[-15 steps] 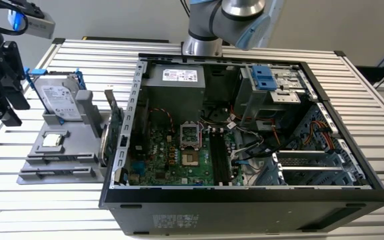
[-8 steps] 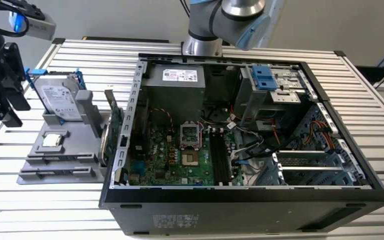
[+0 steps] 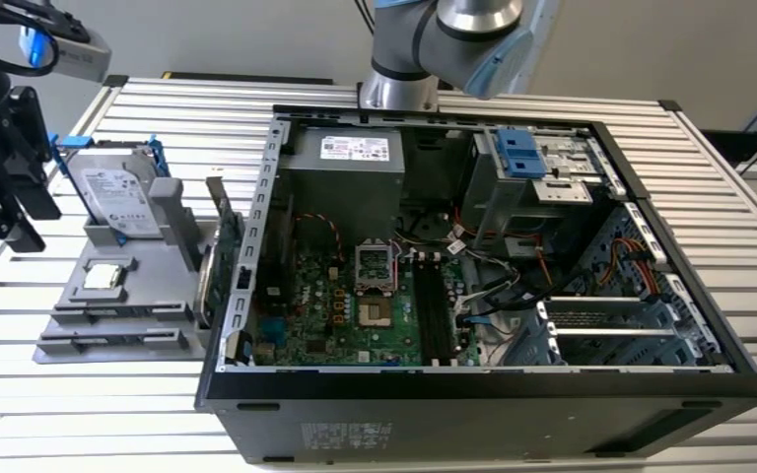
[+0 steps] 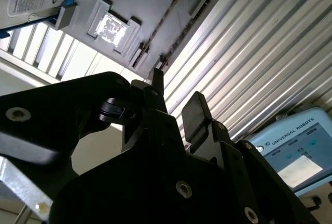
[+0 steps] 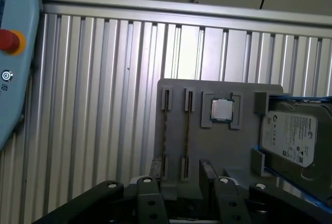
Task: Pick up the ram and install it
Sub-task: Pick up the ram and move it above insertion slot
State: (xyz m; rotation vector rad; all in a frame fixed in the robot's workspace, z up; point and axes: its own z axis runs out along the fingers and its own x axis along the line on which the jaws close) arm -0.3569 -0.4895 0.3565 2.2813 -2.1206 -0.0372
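The black robot gripper (image 4: pixel 176 93) is open. Its two dark fingers (image 4: pixel 194 111) stand apart, and there is nothing between them. In the exterior view it hangs at the exterior view's left, near the flat grey plastic holder (image 3: pixel 155 288) that lies on the silver ribbed metal table (image 3: pixel 733 246). The holder carries a shiny silver hard drive in a blue frame (image 3: pixel 118 192), a small square silver chip (image 3: pixel 105 276) and a tall green card (image 3: pixel 228 246) standing on its edge. In the first wrist view the holder has two long thin slots (image 5: pixel 188 130). Each has a thin dark line in it, but I cannot tell if either is the ram. The big black computer box (image 3: pixel 484 386) lies open just beside the holder. Long black slots (image 3: pixel 438 310) sit on its green board (image 3: pixel 312 296).
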